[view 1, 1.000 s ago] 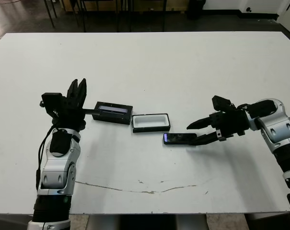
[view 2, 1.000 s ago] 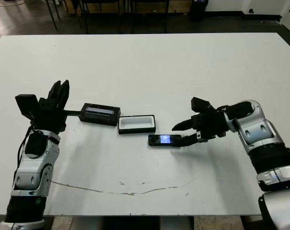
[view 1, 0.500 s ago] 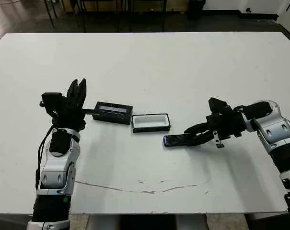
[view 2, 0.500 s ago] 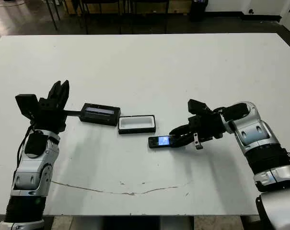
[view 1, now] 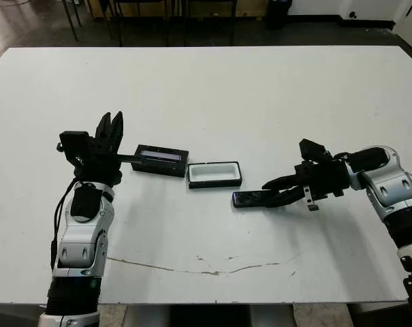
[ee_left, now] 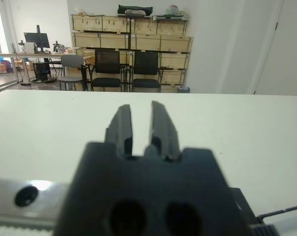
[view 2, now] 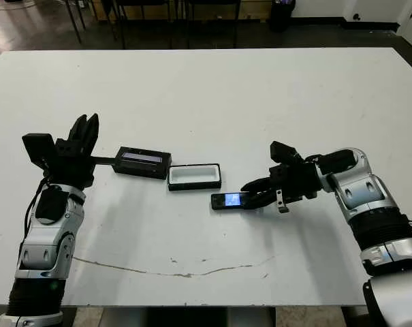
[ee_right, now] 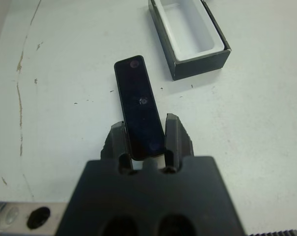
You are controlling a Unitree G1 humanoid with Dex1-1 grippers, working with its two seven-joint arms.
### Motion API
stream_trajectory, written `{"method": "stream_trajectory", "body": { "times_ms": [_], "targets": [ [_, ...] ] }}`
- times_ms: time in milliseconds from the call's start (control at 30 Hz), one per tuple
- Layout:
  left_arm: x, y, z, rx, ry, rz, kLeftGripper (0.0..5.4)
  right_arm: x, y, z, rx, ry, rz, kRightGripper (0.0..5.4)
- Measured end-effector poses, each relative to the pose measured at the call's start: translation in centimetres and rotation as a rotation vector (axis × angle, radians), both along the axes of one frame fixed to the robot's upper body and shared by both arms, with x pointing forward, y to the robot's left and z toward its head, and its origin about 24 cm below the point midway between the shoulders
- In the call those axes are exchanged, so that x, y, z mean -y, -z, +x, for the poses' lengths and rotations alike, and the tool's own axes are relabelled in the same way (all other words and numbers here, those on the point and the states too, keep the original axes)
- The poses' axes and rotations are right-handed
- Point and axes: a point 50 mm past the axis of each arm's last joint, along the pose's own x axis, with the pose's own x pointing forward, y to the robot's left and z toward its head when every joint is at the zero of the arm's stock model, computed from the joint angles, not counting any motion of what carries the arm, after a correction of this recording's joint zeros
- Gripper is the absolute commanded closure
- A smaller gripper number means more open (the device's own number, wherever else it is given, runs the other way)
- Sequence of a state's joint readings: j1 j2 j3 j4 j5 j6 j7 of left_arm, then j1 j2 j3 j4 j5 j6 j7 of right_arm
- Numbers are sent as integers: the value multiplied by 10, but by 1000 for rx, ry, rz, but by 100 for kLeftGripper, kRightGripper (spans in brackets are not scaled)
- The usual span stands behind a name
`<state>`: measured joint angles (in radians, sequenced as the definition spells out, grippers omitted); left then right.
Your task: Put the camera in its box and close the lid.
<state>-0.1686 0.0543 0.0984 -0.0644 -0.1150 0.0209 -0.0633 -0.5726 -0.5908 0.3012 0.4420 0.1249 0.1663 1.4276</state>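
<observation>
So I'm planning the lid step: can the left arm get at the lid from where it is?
Probably yes. The left gripper is raised just beside the lid, with nothing between them on the table.

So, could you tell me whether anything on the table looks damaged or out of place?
Nothing is spilled or broken. The one oddity is a thin brownish crack-like line across the table near its front edge. The camera sits between the right tool's fingers, beside the open box; the lid lies apart.

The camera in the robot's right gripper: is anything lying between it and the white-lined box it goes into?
Nothing visible. The right gripper holds one end of the camera, and only bare table separates it from the open, empty box. The lid lies on the box's far side.
</observation>
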Motion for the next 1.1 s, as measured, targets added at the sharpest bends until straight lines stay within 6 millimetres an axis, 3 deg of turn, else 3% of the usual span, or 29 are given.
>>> {"method": "stream_trajectory", "body": {
  "times_ms": [1100],
  "targets": [
    [1, -1, 1, 5, 10, 6, 540, 21, -2, 2, -108, 55, 154, 540]
  ]
}}
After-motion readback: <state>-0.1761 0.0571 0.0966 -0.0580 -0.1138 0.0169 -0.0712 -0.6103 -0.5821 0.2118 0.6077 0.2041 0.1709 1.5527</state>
